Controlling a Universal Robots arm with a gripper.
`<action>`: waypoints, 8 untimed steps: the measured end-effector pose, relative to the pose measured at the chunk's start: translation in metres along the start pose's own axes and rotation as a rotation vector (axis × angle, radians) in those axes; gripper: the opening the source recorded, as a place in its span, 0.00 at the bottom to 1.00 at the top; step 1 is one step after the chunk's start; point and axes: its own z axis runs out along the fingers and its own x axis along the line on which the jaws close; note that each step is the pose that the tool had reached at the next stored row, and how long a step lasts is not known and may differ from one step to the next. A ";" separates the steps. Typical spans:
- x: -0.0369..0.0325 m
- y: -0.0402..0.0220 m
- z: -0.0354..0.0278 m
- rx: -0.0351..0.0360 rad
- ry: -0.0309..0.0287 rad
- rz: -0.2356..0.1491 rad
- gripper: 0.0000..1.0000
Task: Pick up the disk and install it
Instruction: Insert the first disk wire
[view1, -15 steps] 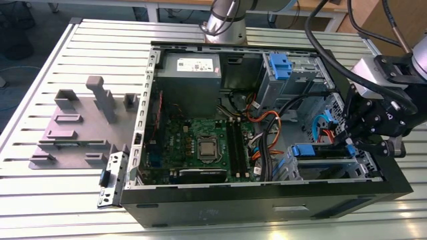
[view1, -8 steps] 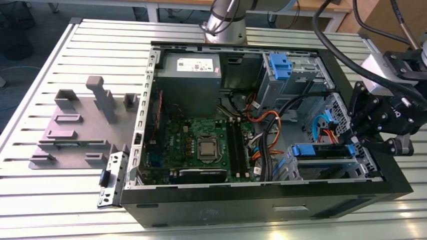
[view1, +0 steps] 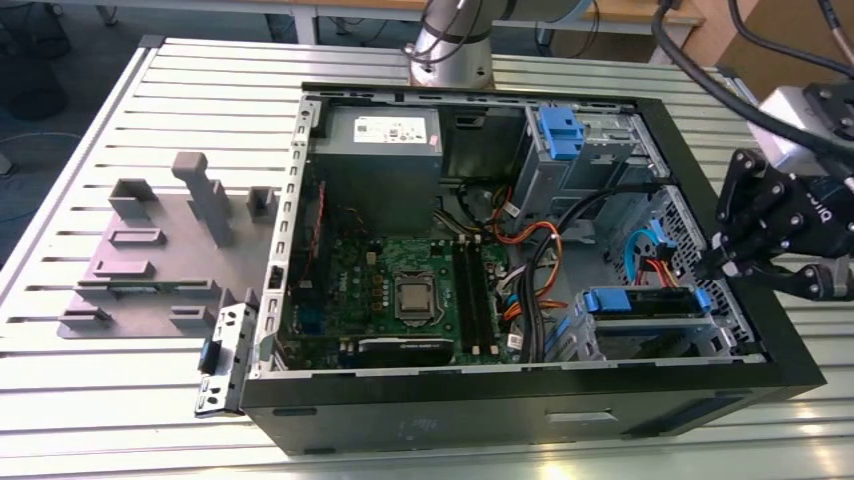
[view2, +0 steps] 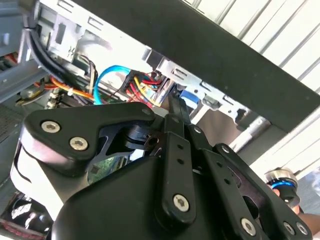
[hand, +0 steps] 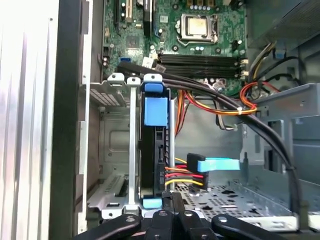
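Observation:
The disk (view1: 646, 300) sits edge-on in the metal drive cage (view1: 627, 340) at the open computer case's corner, on the exterior view's right, its blue bracket on top. In the first wrist view the disk (hand: 150, 155) stands as a dark slab with a blue bracket between the cage rails (hand: 131, 150). My gripper (view1: 707, 268) hovers over the case's wall beside that cage. Its fingers are together and shut in both wrist views, the tips (hand: 171, 198) right at the disk's near end, with nothing seen between them. The tips (view2: 175, 107) point toward the wire bundle.
Red, yellow and orange wires with a blue-tabbed connector (hand: 214, 164) hang beside the disk. A thick black cable (hand: 260, 130) crosses the case. The motherboard (view1: 400, 290), the grey power-supply box (view1: 380, 130) and an upper bay with a blue latch (view1: 561, 130) fill the case. A grey fixture (view1: 147, 260) lies on the exterior view's left.

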 end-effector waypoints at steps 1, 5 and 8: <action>-0.0003 0.0003 -0.0044 0.0000 -0.0007 0.000 0.11; -0.0012 0.0010 -0.0146 0.0000 -0.0014 0.000 0.11; -0.0012 0.0010 -0.0146 0.0000 -0.0015 0.000 0.11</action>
